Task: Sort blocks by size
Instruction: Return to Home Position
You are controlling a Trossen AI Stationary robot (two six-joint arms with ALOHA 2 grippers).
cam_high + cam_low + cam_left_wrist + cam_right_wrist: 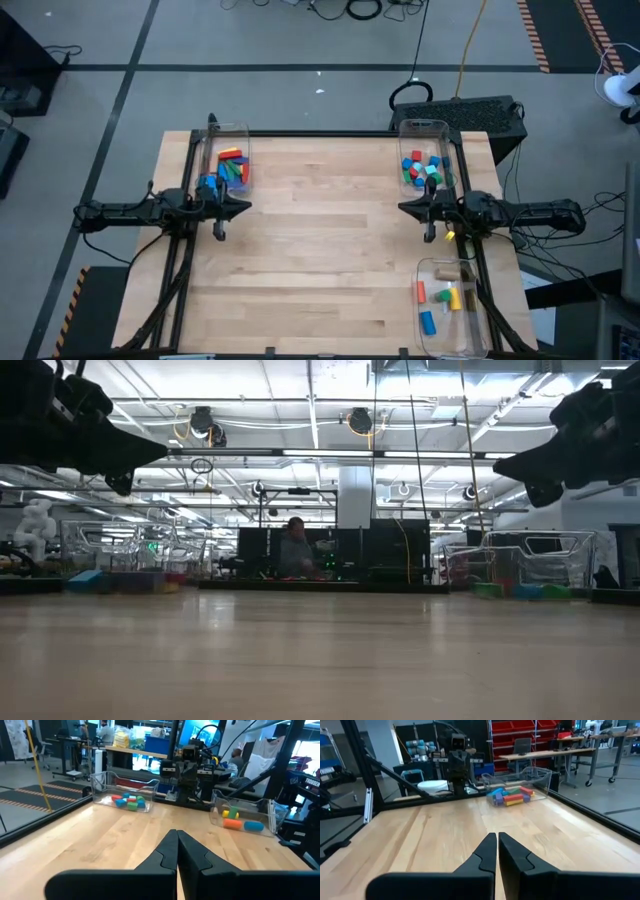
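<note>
The blocks lie in three clear bins. A far-left bin (226,158) holds red, yellow, green and blue bars (510,796). A far-right bin (425,155) holds small red, blue and green blocks (128,801). A near-right bin (450,305) holds orange, yellow and blue pieces (239,822). My left gripper (247,208) (177,839) is shut and level at the table's left side, pointing right. My right gripper (401,208) (497,840) is shut and level at the right side, pointing left. Both hang above the wood with nothing between their fingers.
The wooden tabletop (320,250) lies bare between the two grippers. Black frame rails (185,270) run along the left and right edges. A black box (470,112) sits beyond the far right corner. A person (295,550) sits at a desk far behind the table.
</note>
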